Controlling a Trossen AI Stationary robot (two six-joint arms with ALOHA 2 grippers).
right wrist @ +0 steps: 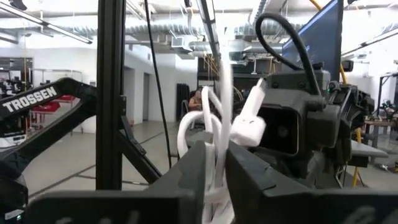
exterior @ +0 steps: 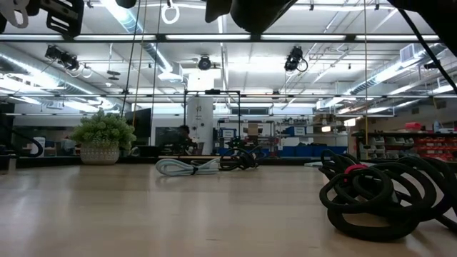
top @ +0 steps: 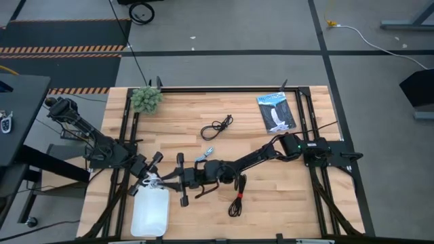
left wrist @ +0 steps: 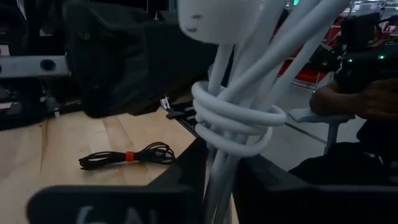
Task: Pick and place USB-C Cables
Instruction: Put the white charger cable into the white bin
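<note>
The white USB-C cable (top: 153, 180) is held in the air between my two grippers, above the white bin (top: 150, 211) near the table's front left. My left gripper (top: 148, 173) and my right gripper (top: 171, 181) face each other, both shut on it. One black cable (top: 217, 127) lies at mid-table. A second black cable with a red tie (top: 237, 198) lies near the front and also shows in the low view (exterior: 371, 194). The pale blue-grey cable (top: 205, 154) lies beside my right arm. My left gripper pinches the white cable's bundled strands (left wrist: 219, 168) between its two fingers, just below the wrapped turns (left wrist: 236, 118). The bundle stands out beyond the fingertips with a white plug (left wrist: 217, 18) at its free end, clear of the table. My right gripper pinches several strands of the white cable (right wrist: 216, 177) between its two fingers. Loops (right wrist: 189, 127) and a white plug (right wrist: 249, 127) stick out past the fingertips toward the left gripper. The cable is clear of the table.
A blue-and-white flat packet (top: 276, 112) lies at the far right. A small potted plant (top: 146, 99) stands at the far left corner. Black frame rails run along the table's left and right sides.
</note>
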